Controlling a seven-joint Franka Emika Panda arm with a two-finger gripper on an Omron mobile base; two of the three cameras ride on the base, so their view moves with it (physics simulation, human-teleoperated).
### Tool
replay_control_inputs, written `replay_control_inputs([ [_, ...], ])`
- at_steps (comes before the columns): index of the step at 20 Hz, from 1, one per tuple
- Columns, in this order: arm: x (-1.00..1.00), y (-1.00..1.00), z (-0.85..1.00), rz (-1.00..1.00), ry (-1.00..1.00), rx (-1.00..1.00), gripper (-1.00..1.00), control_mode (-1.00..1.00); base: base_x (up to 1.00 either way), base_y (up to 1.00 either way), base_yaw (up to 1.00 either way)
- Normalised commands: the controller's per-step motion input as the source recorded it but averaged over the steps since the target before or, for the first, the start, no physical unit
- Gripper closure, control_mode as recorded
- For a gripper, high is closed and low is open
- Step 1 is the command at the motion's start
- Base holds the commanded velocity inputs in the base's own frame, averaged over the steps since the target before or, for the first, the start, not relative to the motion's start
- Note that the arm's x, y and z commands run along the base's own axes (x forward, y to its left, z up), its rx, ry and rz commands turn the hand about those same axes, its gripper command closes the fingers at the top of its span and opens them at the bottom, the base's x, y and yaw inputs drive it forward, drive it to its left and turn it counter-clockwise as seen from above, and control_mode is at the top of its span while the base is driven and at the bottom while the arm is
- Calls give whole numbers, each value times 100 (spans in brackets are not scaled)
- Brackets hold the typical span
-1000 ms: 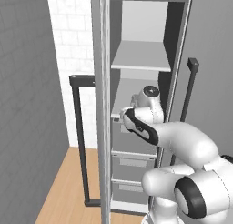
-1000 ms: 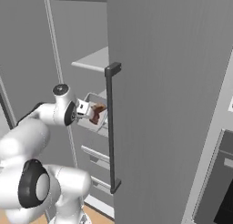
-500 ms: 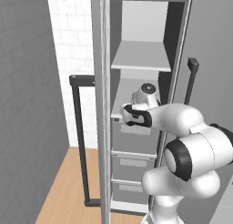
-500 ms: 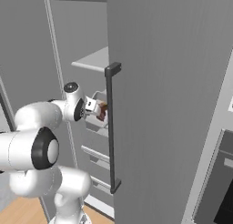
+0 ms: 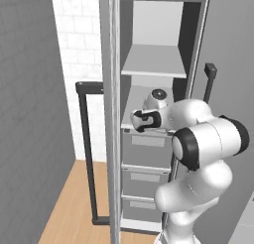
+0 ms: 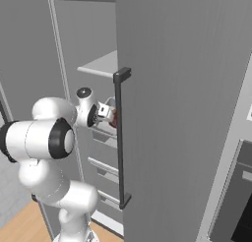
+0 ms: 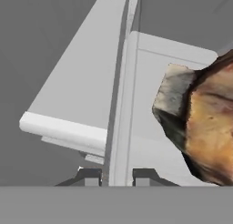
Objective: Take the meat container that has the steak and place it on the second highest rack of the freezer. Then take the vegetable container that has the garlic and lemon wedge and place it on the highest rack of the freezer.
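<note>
Reaching into the open freezer (image 5: 149, 64), the arm has its hand (image 7: 117, 175) closed narrowly on the thin rim of the meat container (image 7: 150, 109), one dark tip on either side of the tray's wall. The steak (image 7: 205, 123) lies inside the tray, close to the camera and off to one side of the grip. In the right base view the hand (image 6: 109, 113) and a reddish bit of the steak (image 6: 113, 119) show just behind the door's black bar handle (image 6: 121, 137), level with the lower white shelf board (image 5: 144, 109). An upper shelf board (image 5: 155, 60) sits above it, with grey drawer fronts (image 5: 146, 151) below.

This looks like the first step, delivering the meat tray to the second highest rack. Whether the tray already rests on that board or hangs just over it cannot be told. The next move probably calls for settling the tray flat and well inside the shelf edge, then opening the tips and backing straight out without dragging the rim.
</note>
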Motion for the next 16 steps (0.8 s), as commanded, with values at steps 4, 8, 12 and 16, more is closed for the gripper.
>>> replay_control_inputs([
  [4,43,-9,-12,0,0,0,100,-100,0,0,0],
  [8,41,-18,-12,0,0,0,100,-100,0,0,0],
  [12,47,-22,-7,0,0,2,100,-100,0,0,0],
  [16,49,-13,-8,0,0,1,100,-100,0,0,0],
])
